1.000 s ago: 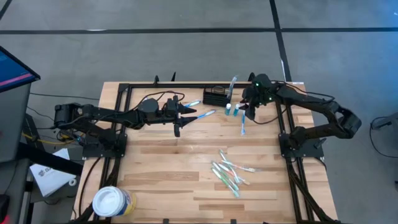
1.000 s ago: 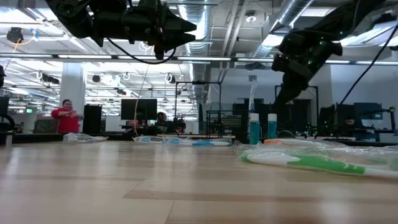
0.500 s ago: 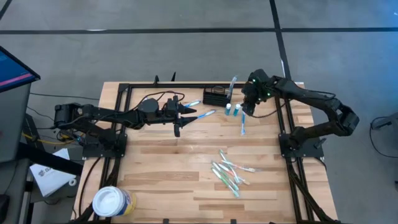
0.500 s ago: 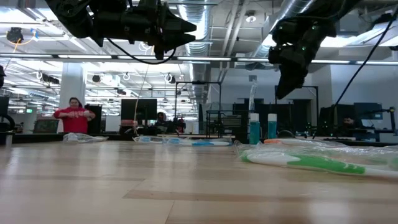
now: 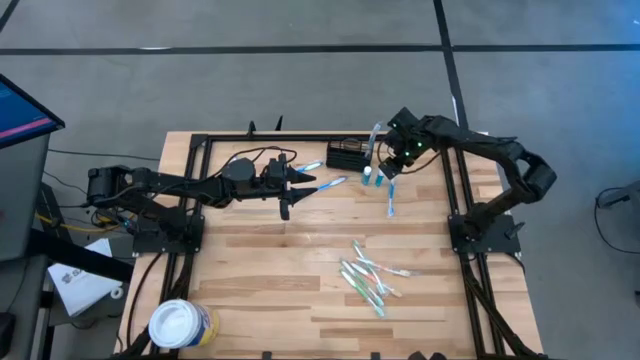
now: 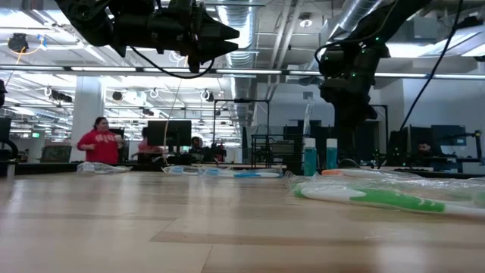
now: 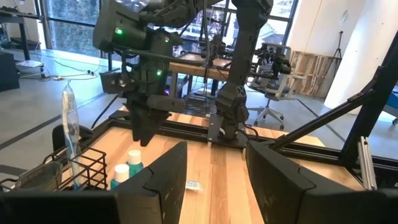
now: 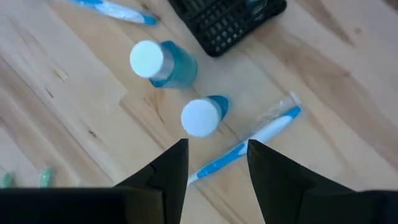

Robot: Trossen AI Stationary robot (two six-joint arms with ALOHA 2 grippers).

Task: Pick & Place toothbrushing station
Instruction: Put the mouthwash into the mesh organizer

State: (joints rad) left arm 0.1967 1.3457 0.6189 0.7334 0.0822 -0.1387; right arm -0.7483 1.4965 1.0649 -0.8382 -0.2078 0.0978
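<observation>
One stiff, light wire-mesh toothbrushing station (image 5: 349, 155) sits just beside the right gripper (image 5: 388, 172), whose empty fingers stand apart; a rim wire offers the best hold.

Robotics lab, exposed ducts (image 6: 250, 23), monitors (image 6: 168, 133)
</observation>
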